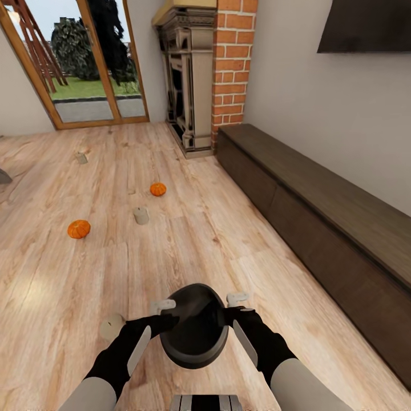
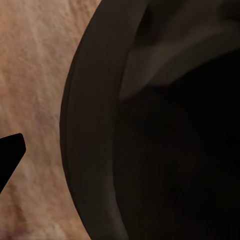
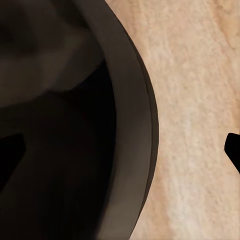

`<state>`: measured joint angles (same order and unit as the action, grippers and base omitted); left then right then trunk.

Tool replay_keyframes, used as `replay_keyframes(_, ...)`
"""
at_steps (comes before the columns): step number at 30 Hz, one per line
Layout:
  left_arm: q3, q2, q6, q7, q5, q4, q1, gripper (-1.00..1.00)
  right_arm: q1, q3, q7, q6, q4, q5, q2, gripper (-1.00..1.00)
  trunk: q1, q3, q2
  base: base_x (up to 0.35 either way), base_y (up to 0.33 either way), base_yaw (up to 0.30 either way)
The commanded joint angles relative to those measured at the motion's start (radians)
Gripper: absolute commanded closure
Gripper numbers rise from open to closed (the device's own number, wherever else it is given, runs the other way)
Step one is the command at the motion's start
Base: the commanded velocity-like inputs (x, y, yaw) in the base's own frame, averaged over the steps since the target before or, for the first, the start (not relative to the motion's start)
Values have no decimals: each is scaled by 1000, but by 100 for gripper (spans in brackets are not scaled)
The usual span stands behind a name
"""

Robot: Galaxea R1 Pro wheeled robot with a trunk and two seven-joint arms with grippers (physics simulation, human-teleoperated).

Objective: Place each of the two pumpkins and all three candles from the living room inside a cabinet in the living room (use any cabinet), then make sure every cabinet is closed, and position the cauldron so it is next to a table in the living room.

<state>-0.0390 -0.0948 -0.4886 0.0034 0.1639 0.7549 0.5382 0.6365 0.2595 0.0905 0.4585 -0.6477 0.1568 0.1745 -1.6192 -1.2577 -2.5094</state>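
The long dark cabinet (image 1: pixel 319 211) stood along the wall, its front panels shut. The cauldron (image 1: pixel 193 328) sat between both tools, nothing visible inside; the left tool (image 1: pixel 164 315) and right tool (image 1: pixel 234 308) were both open around its rim. Two pumpkins (image 1: pixel 79 229) and three candles (image 1: pixel 141 215) lay scattered on the floor (image 1: pixel 188 245).
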Motion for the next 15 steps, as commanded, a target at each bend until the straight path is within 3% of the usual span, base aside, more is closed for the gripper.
replay_keyframes(1,-1,0,-5,1,7,1,0,-100,0,3,9,4,-1,10,0,-100,0,-5,-1,0,0,0)
replay_keyframes(6,-2,0,-4,1,7,1,0,-100,0,3,9,3,0,10,0,-100,0,-5,-1,0,0,0)
replay_keyframes(12,-2,0,-4,1,6,1,0,-100,0,3,8,2,0,10,0,-100,-3,-28,-2,0,0,0)
replay_keyframes(15,-2,0,-4,1,7,1,0,-100,1,3,8,2,0,10,0,-100,-3,-28,-2,0,0,0)
